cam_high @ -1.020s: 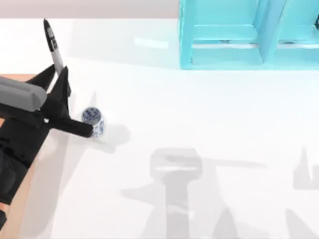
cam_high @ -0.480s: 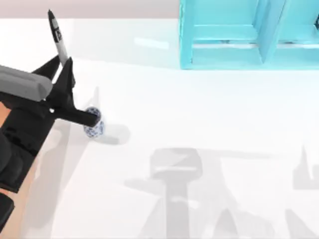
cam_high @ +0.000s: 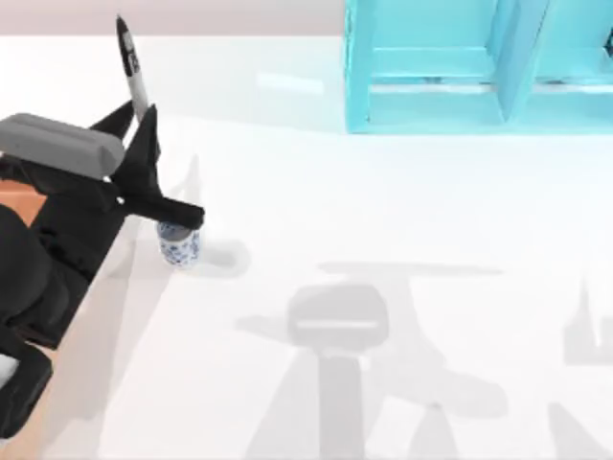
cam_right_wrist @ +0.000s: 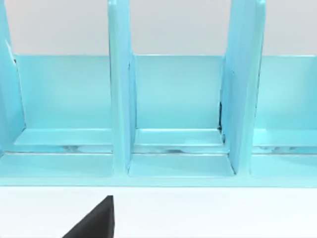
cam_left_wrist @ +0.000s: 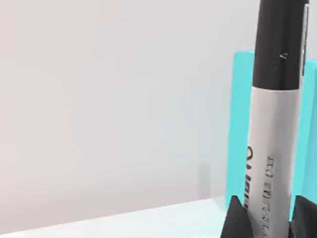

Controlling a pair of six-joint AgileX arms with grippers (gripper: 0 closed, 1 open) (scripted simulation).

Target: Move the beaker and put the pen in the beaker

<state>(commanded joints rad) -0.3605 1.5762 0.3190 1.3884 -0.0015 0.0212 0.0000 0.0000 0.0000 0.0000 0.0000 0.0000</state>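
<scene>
- Since a second ago, the left gripper (cam_high: 144,134) has swung right with the pen (cam_high: 131,65), one finger now crossing over the beaker (cam_high: 179,245).
- Table (cam_high: 402,220): white, with a turquoise shelf (cam_high: 479,67) at its far right.
- Left gripper: clamped on the pen's grey-white barrel, black cap pointing away.
- Beaker: blue-speckled, upright at the table's left.

Lighting is bright and even. The white table (cam_high: 402,201) carries soft grey shadows of the arms toward six o'clock, edges diffuse. A faint glare patch lies at twelve o'clock beside the teal shelf (cam_high: 431,67). Wrist views are evenly lit, without edge distortion.
</scene>
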